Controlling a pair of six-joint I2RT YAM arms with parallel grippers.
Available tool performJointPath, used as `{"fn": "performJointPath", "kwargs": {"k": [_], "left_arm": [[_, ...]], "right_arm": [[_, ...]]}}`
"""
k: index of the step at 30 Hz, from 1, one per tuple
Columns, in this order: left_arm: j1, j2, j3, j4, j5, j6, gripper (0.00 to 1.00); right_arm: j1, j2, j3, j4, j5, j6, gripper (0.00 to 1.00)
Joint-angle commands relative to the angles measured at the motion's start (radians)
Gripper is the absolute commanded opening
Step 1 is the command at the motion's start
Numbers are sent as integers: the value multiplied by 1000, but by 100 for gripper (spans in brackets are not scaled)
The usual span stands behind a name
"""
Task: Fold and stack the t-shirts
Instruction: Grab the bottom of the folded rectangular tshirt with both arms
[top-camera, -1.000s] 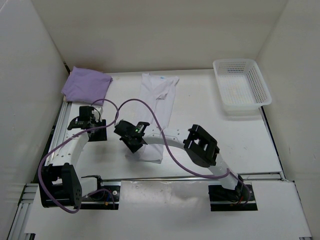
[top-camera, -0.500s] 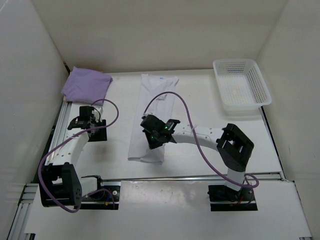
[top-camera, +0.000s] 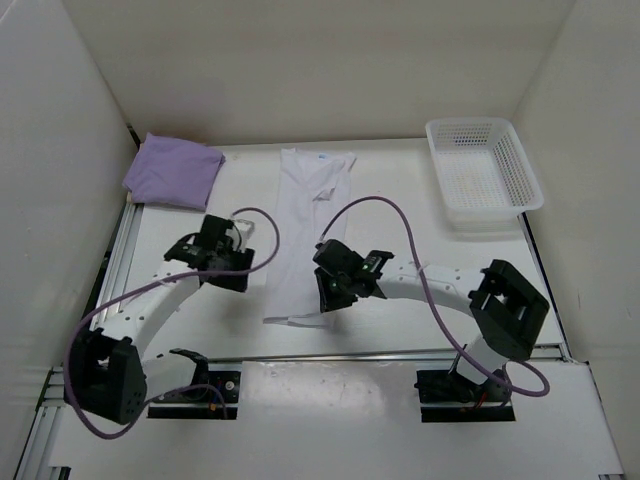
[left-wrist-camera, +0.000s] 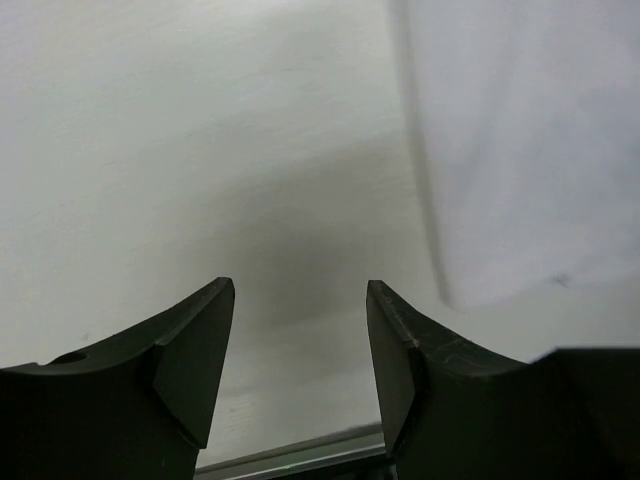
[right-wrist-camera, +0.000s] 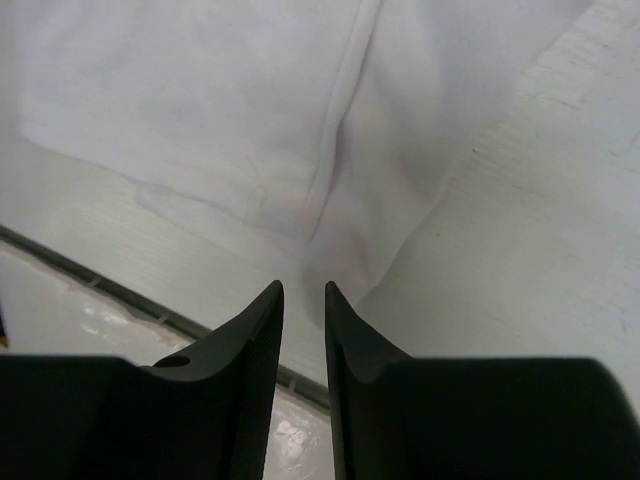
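Note:
A white t-shirt (top-camera: 310, 215) lies folded into a long strip down the middle of the table, its blue neck label at the far end. My right gripper (top-camera: 328, 295) hovers at the strip's near right corner. Its jaws stand narrowly open with nothing between them, and the rumpled hem (right-wrist-camera: 330, 200) lies just past the tips of the right gripper (right-wrist-camera: 303, 285). My left gripper (top-camera: 240, 265) hangs open over bare table left of the strip. In the left wrist view the left gripper (left-wrist-camera: 300, 285) is empty, with the shirt's edge (left-wrist-camera: 530, 150) off to the right. A folded lavender t-shirt (top-camera: 172, 170) rests at the back left.
A white perforated basket (top-camera: 520, 165) stands at the back right corner. White walls close in the table on the left, back and right. A metal rail (top-camera: 400, 352) runs along the near edge in front of both arm bases.
My right gripper crossed from the shirt's left edge to its right side, then opened and let go. The left gripper swung right toward the shirt.

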Motion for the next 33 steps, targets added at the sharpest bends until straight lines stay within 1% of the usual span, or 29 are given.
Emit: {"fn": "performJointPath", "kwargs": {"k": [1, 2, 3, 5, 6, 7, 8, 10, 13, 14, 16, 19, 21, 25, 28, 29, 32, 33], "left_arm": [[-189, -53, 24, -20, -2, 4, 66], [-236, -44, 13, -20, -11, 4, 66], [-317, -34, 13, -20, -28, 4, 68], [-391, -1, 13, -3, -54, 4, 68], [-428, 8, 13, 30, -100, 4, 68], [-498, 17, 1, 50, -126, 4, 68], [-530, 26, -16, 69, -149, 4, 68], [-603, 39, -43, 120, -195, 4, 69], [-669, 39, -105, 155, -209, 4, 69], [-682, 39, -114, 155, -209, 4, 69], [-702, 39, -131, 190, -252, 4, 69], [-702, 63, -143, 239, -289, 4, 69], [-702, 72, -143, 262, -345, 4, 66], [-711, 82, -174, 272, -346, 4, 58], [-720, 105, -188, 281, -346, 4, 57], [-720, 105, -197, 281, -346, 4, 54], [-720, 115, -197, 281, -327, 4, 54], [-720, 115, -197, 281, -327, 4, 49]], "right_arm": [[-21, -79, -18, 39, -21, 33, 28], [-21, -79, -30, 50, -36, 33, 28], [-47, -90, -46, 79, -53, 47, 28], [-70, -90, -59, 88, -88, 85, 28], [-79, -90, -79, 100, -101, 95, 28], [-91, -90, -90, 100, -111, 95, 28], [-91, -90, -99, 111, -112, 104, 32], [-91, -101, -113, 111, -112, 113, 37], [-102, -101, -135, 123, -121, 131, 39], [-102, -92, -147, 123, -130, 131, 39], [-111, -81, -147, 148, -168, 131, 39], [-111, -58, -147, 159, -182, 131, 39], [-111, -47, -147, 159, -193, 131, 41], [-120, -27, -138, 159, -214, 122, 41], [-130, 0, -138, 168, -225, 122, 41], [-130, 0, -138, 168, -239, 122, 44], [-151, 22, -165, 188, -272, 131, 45], [-163, 22, -175, 198, -286, 131, 44]]}}
